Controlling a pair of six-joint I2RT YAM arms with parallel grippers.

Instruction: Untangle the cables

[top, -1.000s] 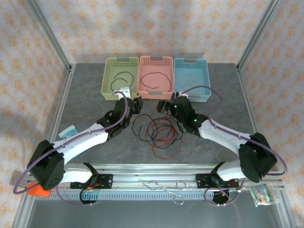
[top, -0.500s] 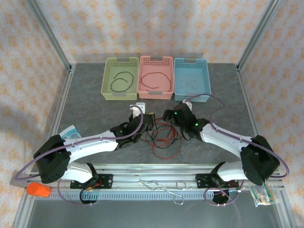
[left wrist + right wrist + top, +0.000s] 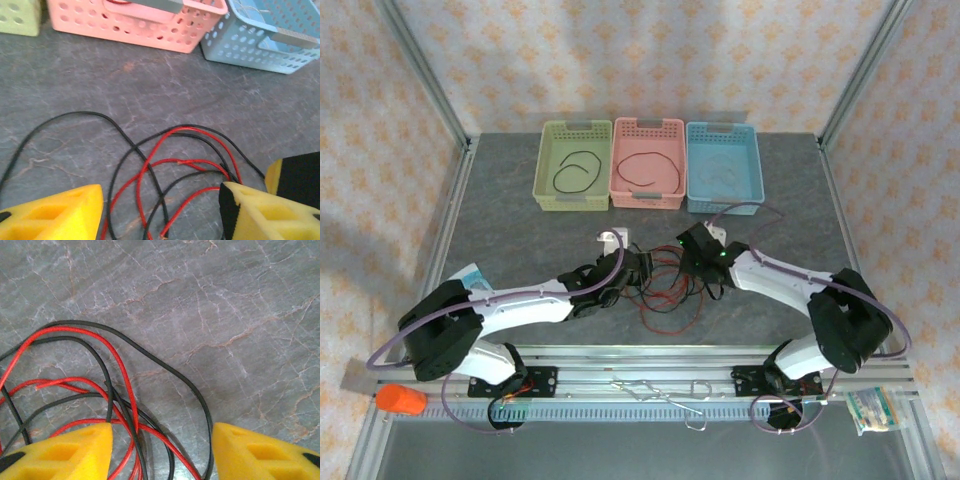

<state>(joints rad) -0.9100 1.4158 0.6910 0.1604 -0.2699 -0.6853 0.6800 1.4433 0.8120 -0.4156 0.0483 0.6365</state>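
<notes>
Cables, red and black, lie in a loose tangle of overlapping loops on the grey table, in its middle towards the near edge, between the two arms. The left gripper sits at the tangle's left side and the right gripper at its upper right, the two close to each other.

In the left wrist view the left gripper has its yellow fingers spread wide, with several red and black strands running across the gap between them; nothing is pinched. The right wrist view is similar: the right gripper is spread wide over the wires, which cross the gap and pass close by the left-hand finger. I cannot tell whether any finger touches a strand.

Along the far side of the table stand a green basket, a pink basket and a blue basket, side by side. A black loop lies in the green one.
</notes>
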